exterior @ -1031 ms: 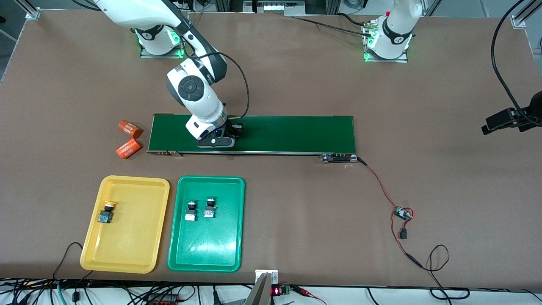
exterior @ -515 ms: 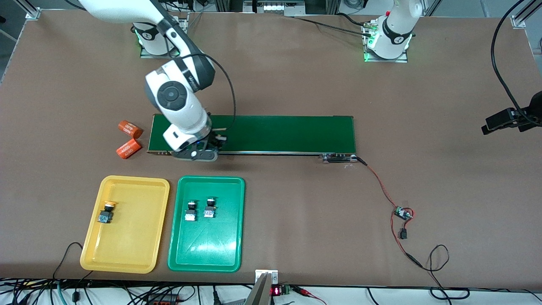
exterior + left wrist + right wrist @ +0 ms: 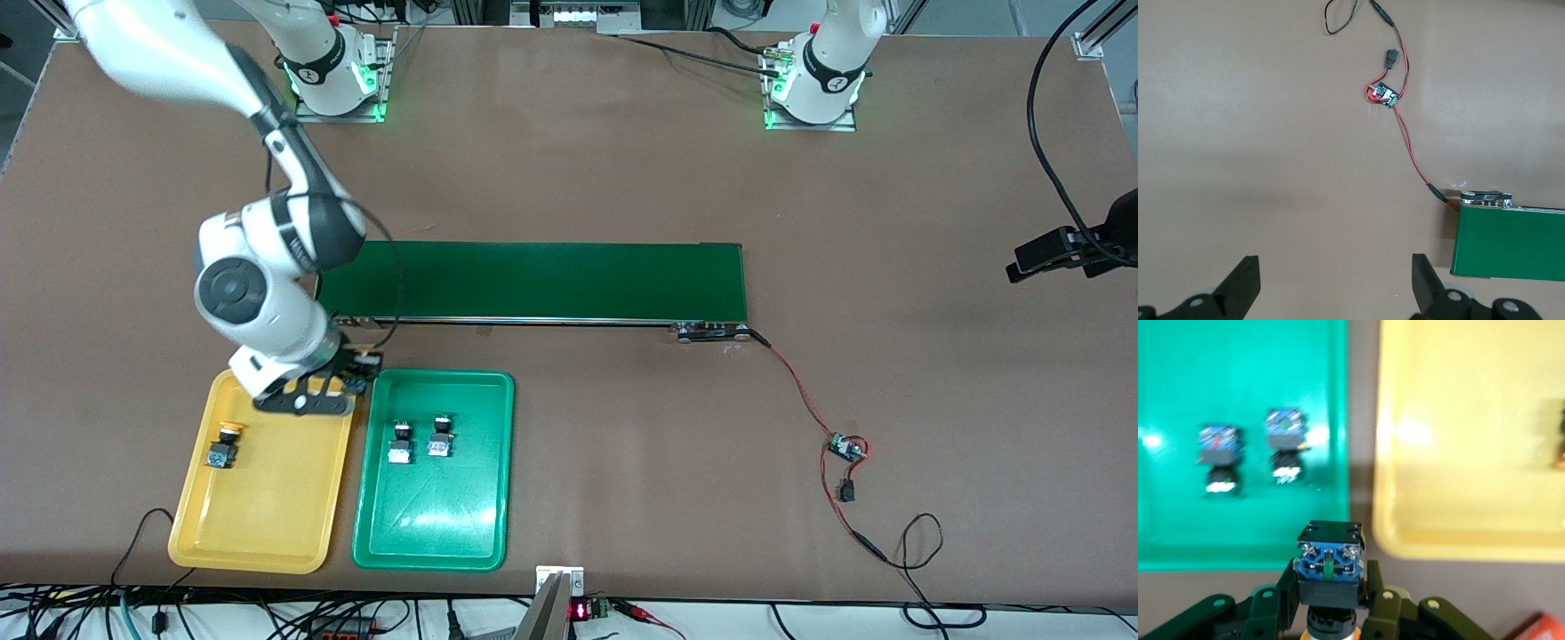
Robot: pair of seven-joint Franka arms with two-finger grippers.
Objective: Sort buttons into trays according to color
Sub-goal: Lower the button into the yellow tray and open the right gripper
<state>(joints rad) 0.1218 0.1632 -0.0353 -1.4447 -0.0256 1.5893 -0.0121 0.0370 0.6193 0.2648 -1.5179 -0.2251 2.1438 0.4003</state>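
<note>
The brown tabletop [image 3: 622,178] carries a long dark-green belt [image 3: 533,281], and just below the right hand [image 3: 307,397] lie the yellow tray [image 3: 267,533] and, beside it, the green tray [image 3: 444,533]. The right hand hangs over the yellow tray's corner nearest the belt, clamped on a button [image 3: 1329,563] with its blue base up; the left hand [image 3: 1335,287] waits with fingers apart over bare tabletop by the belt's end. One yellow-capped button [image 3: 223,446] rests in the yellow tray under the right hand's reach, and two green-capped buttons [image 3: 419,439] sit side by side in the green tray.
</note>
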